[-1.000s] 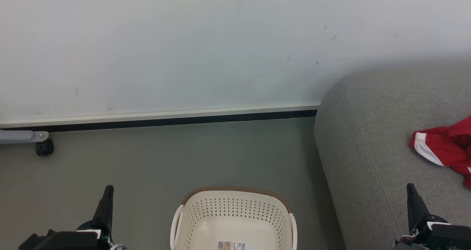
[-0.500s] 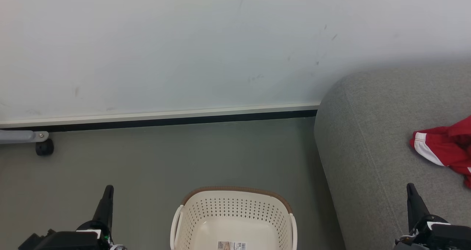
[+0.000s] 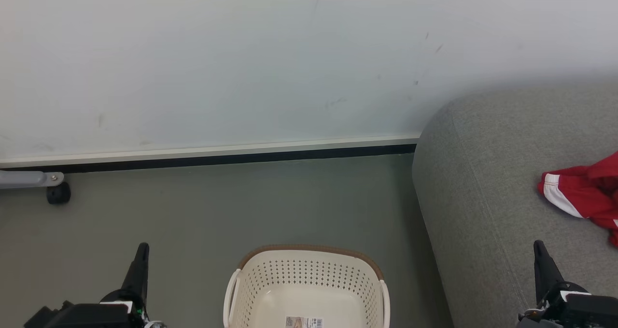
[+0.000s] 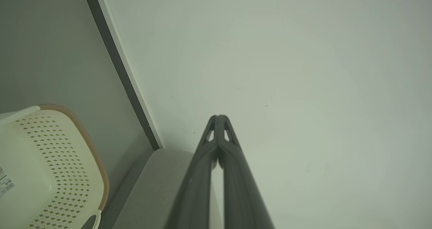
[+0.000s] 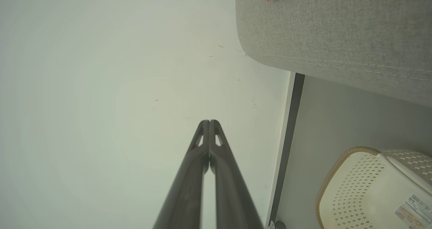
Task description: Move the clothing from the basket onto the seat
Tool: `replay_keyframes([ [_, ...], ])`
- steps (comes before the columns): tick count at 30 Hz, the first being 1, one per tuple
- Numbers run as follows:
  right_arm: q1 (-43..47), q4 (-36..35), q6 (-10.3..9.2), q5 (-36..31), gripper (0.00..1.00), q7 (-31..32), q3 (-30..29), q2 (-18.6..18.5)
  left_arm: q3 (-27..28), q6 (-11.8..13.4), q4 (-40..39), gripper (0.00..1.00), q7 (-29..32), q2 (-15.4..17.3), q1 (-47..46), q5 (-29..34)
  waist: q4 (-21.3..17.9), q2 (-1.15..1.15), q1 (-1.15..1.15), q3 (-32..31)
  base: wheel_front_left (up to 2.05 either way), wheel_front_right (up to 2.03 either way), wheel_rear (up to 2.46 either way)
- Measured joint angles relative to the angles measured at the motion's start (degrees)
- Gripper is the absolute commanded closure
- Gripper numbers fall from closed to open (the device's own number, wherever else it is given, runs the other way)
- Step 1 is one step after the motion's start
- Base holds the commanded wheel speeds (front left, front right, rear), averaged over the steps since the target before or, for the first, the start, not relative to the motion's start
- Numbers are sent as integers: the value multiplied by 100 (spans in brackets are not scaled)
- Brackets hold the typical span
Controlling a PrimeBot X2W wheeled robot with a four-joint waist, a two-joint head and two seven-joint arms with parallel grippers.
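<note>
1. The left gripper (image 3: 142, 247) stood at the lower left of the head view. Its 2 dark fingers were pressed together tip to tip with nothing between them, above the grey-green floor (image 3: 217, 212).
2. The right gripper (image 3: 538, 245) stood at the lower right, likewise pinched closed and holding nothing, over the front part of the seat (image 3: 483, 197).
3. Between the 2 grippers the basket (image 3: 309, 272) sat on the floor, near the seat's rounded side but apart from it. A barcode label (image 3: 304, 322) lay on its inner floor.
4. The seat, a grey woven sofa with a stitched seam, took up the right side of the head view.
5. The clothing (image 3: 582, 192), a red garment with a white cuff and thin stripe, lay crumpled on the seat at the right edge, well apart from the basket and partly cut off by the frame.
6. Farther out, a pale wall (image 3: 241, 67) met the floor along a dark baseboard (image 3: 217, 160). A black caster (image 3: 58, 193) stood by it at the left.
</note>
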Motion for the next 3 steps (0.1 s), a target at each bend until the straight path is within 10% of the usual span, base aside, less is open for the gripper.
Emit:
replay_keyframes([
  [3, 0, -1, 0, 0, 100, -1, 0, 0, 0, 0, 0, 100, 0, 0, 0, 0, 0, 0, 0, 0, 0, 0, 0],
])
